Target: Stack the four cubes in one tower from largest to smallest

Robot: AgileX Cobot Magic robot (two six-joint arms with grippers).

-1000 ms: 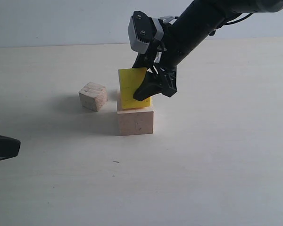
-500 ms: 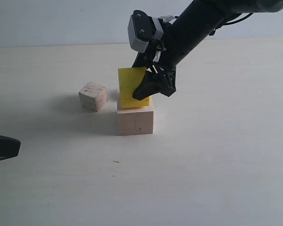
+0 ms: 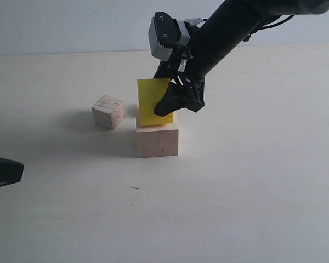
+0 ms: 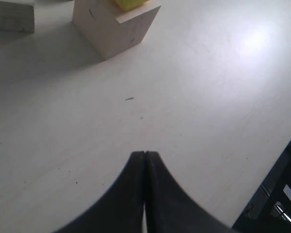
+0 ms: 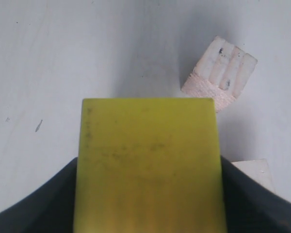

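The largest pale cube (image 3: 157, 141) stands on the table near the middle. On its top rests the yellow cube (image 3: 152, 102), tilted slightly, with my right gripper (image 3: 172, 101) shut on it from the right. In the right wrist view the yellow cube (image 5: 148, 165) fills the space between the black fingers (image 5: 34, 204), with a corner of the pale cube (image 5: 254, 171) below. One small wooden cube (image 3: 108, 112) lies to the left (image 5: 219, 77). The other small cube is out of view. My left gripper (image 4: 144, 154) is shut and empty, well above the table; the pale cube (image 4: 114, 24) is ahead of it.
The left gripper's tip (image 3: 4, 171) shows at the left edge of the exterior view. A table edge with dark hardware (image 4: 276, 194) appears in the left wrist view. A small dark mark (image 3: 134, 188) lies on the table in front of the stack.
The right gripper and the yellow cube shifted very slightly left a second ago and have been still since. The left arm has not moved.
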